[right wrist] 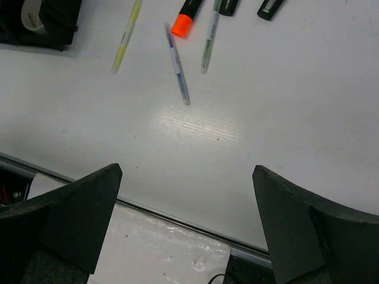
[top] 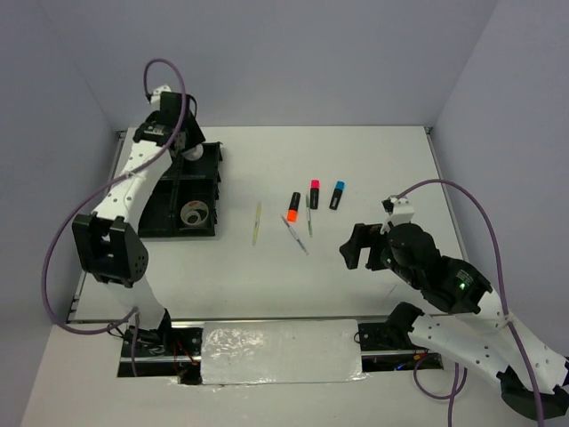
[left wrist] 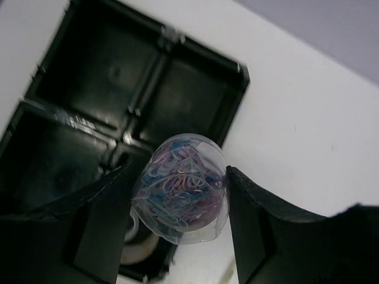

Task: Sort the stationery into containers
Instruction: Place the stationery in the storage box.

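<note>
My left gripper [top: 190, 148] is shut on a small clear round tub of coloured paper clips [left wrist: 180, 186] and holds it above the far right corner of the black four-compartment tray [top: 169, 222]. A tape roll [top: 194, 213] lies in the tray's near right compartment. On the table lie three black highlighters, orange-capped [top: 292, 206], pink-capped [top: 314, 193] and blue-capped [top: 337, 195], with a yellow pen [top: 257, 222], a blue pen [top: 296, 236] and a green pen [top: 308, 215]. My right gripper [top: 356, 247] is open and empty, right of the pens.
A foil-covered strip [top: 280, 351] runs along the near table edge between the arm bases. Grey walls enclose the table at the back and sides. In the right wrist view the blue pen [right wrist: 177, 64] and yellow pen [right wrist: 126, 36] lie ahead of the open fingers.
</note>
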`<state>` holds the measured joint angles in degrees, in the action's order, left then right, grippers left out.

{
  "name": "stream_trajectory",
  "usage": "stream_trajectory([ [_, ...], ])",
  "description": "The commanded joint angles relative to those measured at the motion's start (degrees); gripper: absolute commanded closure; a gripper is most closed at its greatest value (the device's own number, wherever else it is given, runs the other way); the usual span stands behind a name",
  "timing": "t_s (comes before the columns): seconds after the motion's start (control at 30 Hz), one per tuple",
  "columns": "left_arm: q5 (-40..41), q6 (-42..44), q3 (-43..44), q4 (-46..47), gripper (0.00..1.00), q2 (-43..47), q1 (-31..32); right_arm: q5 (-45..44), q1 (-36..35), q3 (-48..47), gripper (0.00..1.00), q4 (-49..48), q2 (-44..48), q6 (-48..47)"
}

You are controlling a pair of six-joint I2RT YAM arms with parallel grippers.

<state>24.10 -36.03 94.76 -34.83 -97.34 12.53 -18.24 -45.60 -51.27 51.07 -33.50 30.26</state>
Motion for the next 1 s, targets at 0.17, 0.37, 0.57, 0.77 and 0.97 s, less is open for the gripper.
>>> stream_trajectory([
  [0.17, -6.4, 7.6, 26.5, -5.4, 0.78, -19.1, -7.1, 4.6, 0.0, 3.5, 0.0, -8.7, -3.8, -2.0],
  [0.37, -6.6, 1.8, 30.7, -6.8, 0.78, -23.1, -15.8, 5.1, -0.2, 4.6, 0.0, -10.1, -6.2, -3.1],
  [0.57, -8.0, 2.8, 29.3, -3.4, 0.66, -24.9, -18.7, 4.1, -0.1, 5.5, 0.0, -11.3, -7.6, -4.3],
  [0.77, -8.1, 3.3, 29.3, -2.8, 0.63, -27.3, -19.6, 4.2, -0.1, 4.1, 0.0, -12.2, -10.8, -5.6],
  [0.97, -8.4, 3.2, 28.5, -3.2, 0.53, -29.2, -20.6, 3.8, -0.1, 3.1, 0.0, -12.2, -13.3, -6.4],
])
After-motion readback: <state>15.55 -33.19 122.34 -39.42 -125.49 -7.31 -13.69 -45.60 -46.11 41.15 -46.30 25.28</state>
